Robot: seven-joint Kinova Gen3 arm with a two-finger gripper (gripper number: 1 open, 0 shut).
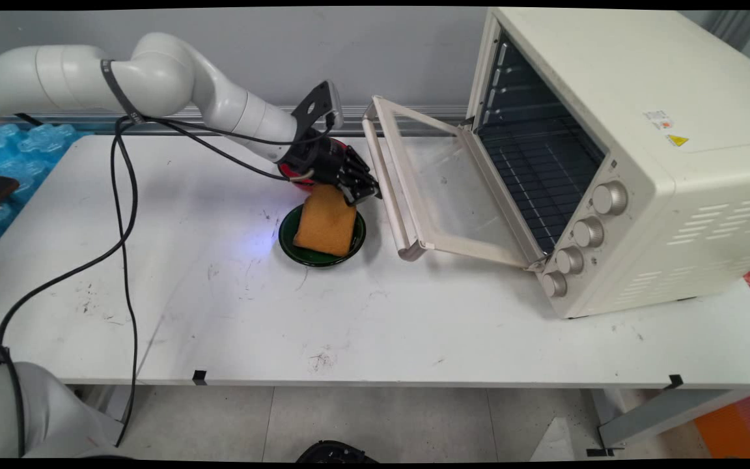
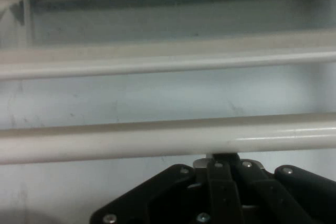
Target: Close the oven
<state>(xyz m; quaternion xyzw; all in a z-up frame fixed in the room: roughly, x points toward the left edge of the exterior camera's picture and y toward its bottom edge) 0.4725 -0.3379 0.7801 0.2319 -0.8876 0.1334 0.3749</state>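
Note:
My black gripper [image 1: 368,191] is shut and empty, its tips right against the cream handle bar [image 1: 390,195] of the open oven door [image 1: 443,189]. In the hand view the shut gripper [image 2: 216,157] touches the lower edge of that handle bar [image 2: 157,141], and the door's frame [image 2: 157,60] runs across above it. Just below and left of the hand, an orange-brown slice of toast [image 1: 327,225] lies tilted on a dark green plate [image 1: 286,240]; its upper edge reaches up under the hand. The toast does not show in the hand view.
The cream toaster oven [image 1: 661,169] stands at the right, its door hanging down to the left over the table and its wire rack [image 1: 544,176] bare. A red thing [image 1: 288,173] is partly hidden behind the hand. Blue wrapped bottles [image 1: 4,153] lie at far left. Black cables [image 1: 124,215] hang over the table.

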